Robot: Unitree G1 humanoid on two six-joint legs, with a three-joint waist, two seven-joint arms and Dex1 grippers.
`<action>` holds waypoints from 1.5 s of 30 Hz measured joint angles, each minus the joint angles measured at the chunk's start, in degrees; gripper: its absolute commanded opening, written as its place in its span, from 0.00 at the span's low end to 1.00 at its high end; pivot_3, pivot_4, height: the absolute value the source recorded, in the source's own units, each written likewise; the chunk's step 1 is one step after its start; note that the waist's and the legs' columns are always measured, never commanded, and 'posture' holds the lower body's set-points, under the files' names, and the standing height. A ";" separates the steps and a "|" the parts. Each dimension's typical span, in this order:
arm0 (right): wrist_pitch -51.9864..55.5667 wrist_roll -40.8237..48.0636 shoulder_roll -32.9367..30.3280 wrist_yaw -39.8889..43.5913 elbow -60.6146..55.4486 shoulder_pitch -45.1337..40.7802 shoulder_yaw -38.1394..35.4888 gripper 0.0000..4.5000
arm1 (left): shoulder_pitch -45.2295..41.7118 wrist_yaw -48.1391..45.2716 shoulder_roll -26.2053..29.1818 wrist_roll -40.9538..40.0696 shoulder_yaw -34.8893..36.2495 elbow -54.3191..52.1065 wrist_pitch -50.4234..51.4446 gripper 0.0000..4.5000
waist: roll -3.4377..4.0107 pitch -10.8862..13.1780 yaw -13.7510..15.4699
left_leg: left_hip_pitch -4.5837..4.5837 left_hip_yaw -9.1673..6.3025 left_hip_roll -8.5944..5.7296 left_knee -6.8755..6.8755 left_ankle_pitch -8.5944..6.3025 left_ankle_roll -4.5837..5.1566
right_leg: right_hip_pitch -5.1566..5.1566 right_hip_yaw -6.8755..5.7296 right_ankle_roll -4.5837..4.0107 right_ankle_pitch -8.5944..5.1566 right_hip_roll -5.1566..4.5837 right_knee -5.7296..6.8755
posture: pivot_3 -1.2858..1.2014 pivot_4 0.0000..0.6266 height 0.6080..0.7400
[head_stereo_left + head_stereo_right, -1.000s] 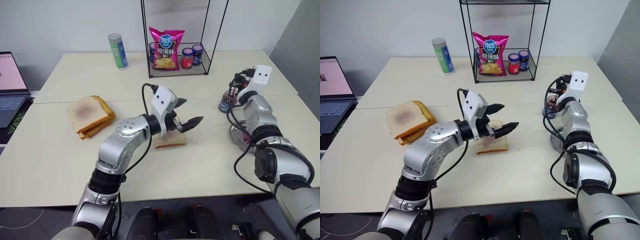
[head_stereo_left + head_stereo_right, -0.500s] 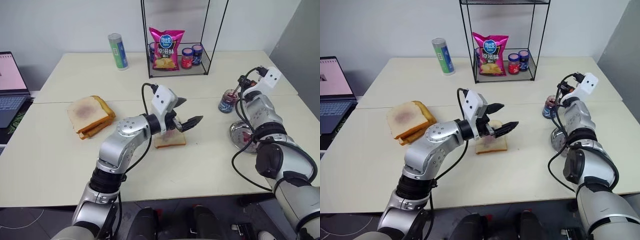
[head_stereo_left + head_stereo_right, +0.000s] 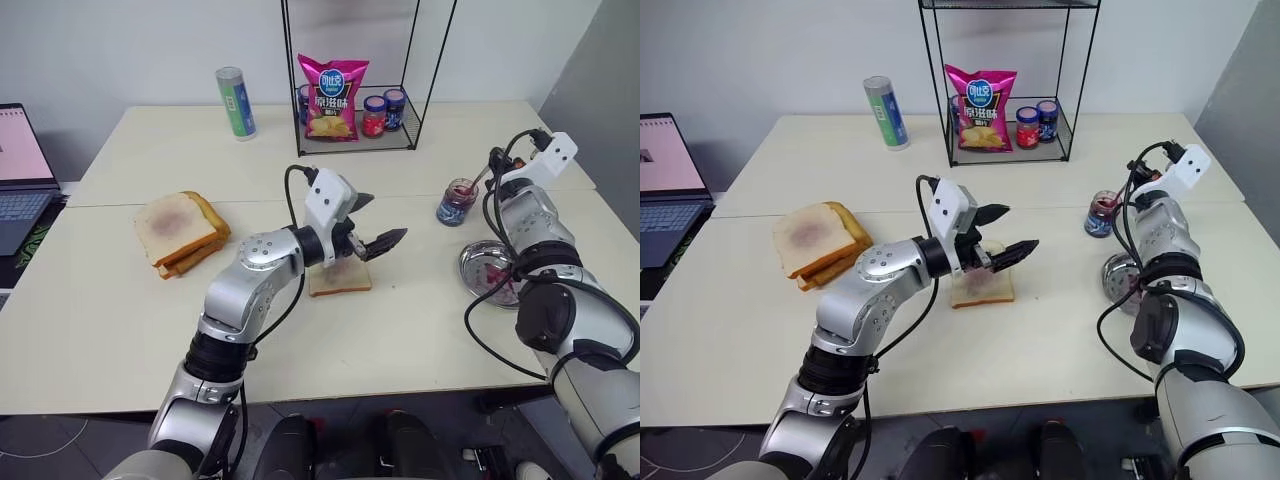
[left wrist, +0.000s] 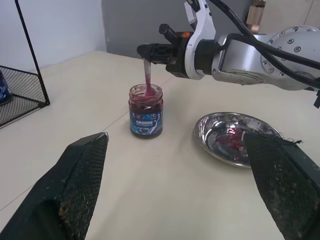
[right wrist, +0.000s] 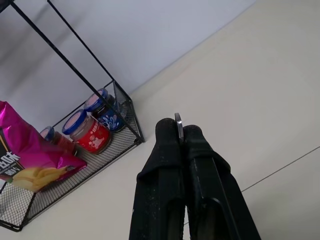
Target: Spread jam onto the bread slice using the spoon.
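Head views. Landmark: the wire rack [image 3: 360, 75] at the far side of the table [image 3: 120, 300]. Count: one pink chip bag [image 3: 333, 96] and three lidded jars [image 3: 385, 110] inside the rack; one green can [image 3: 236, 102] to its left; one stack of bread [image 3: 180, 232] near-left of it; one single bread slice [image 3: 340, 277] nearer me than the rack, with a faint purple smear; one open jam jar [image 3: 456, 201] near-right of the rack; one round metal plate [image 3: 487, 270] just nearer me than the jar; one laptop [image 3: 20, 175] far left.

My left gripper [image 3: 375, 228] hangs over the bread slice, fingers spread wide, nothing between them.

Left wrist view. It adds what the head views hide: my right gripper [image 4: 150, 51] sits above the jar, pinched on the spoon [image 4: 148, 80], whose bowl dips into the jam [image 4: 146, 95]. Red smears lie in the plate.

Right wrist view. My fingers [image 5: 167, 165] are pressed together on the spoon handle's thin metal edge; the rack's jars show behind.
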 measured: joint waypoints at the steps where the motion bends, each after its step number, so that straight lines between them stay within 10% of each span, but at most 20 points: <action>1: 0.01 0.29 -0.09 -0.07 -0.02 0.00 -0.22 0.02 | -0.08 -0.25 0.00 0.02 -0.01 0.16 -0.17 1.00 | 0.00 0.00 0.00 | 0.00 0.00 0.00 0.00 0.00 0.00 | 0.00 0.00 0.00 0.00 0.00 0.00 | 0.52 0.24 1.00; 45: -3.53 -1.20 3.51 -1.17 -0.43 0.08 1.60 0.02 | -0.70 -0.39 1.47 0.43 -0.52 0.84 -1.13 1.00 | 0.00 0.00 0.00 | 0.00 0.00 0.01 0.00 0.00 0.00 | 0.00 0.00 0.00 0.00 0.00 0.00 | 0.52 0.24 1.00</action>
